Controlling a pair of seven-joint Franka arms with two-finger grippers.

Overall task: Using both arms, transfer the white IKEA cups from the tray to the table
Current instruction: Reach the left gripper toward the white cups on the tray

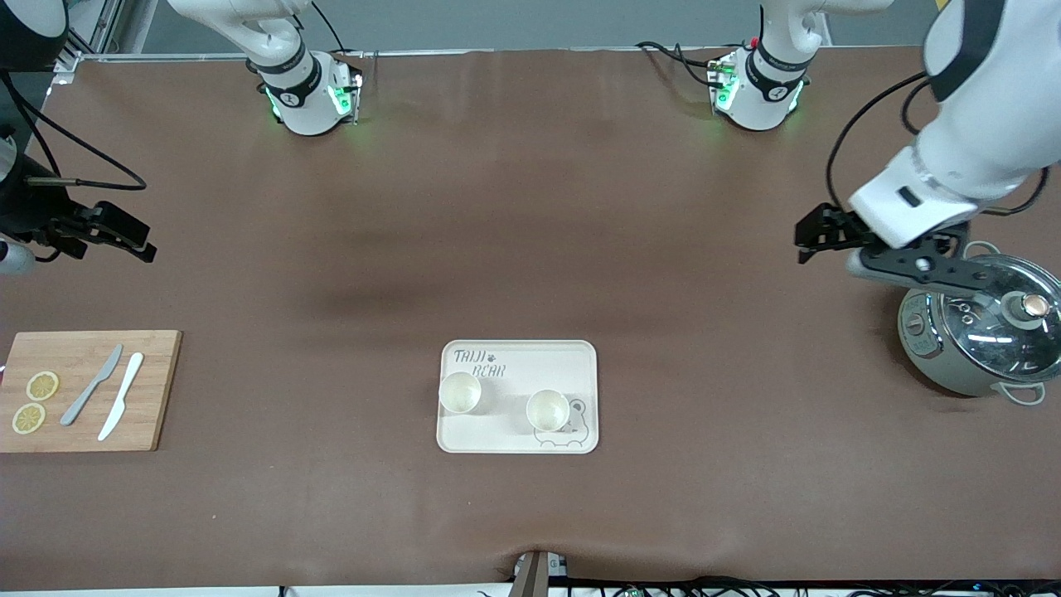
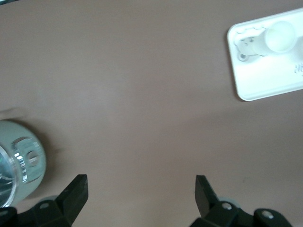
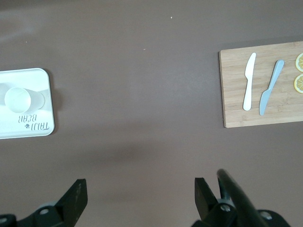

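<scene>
Two white IKEA cups stand upright on a cream bear-printed tray (image 1: 530,365) in the middle of the table. One cup (image 1: 460,391) is toward the right arm's end, the other cup (image 1: 548,410) toward the left arm's end. My left gripper (image 1: 811,235) is open and empty, in the air beside a steel pot. Its wrist view shows open fingers (image 2: 142,189), the tray (image 2: 265,80) and one cup (image 2: 279,38). My right gripper (image 1: 133,240) is open and empty over the table beside a cutting board. Its wrist view (image 3: 140,191) shows the tray (image 3: 28,78) and a cup (image 3: 19,98).
A steel pot with a glass lid (image 1: 982,332) stands at the left arm's end, under the left hand. A wooden cutting board (image 1: 157,390) at the right arm's end holds two knives (image 1: 108,394) and two lemon slices (image 1: 35,402). The board also shows in the right wrist view (image 3: 232,90).
</scene>
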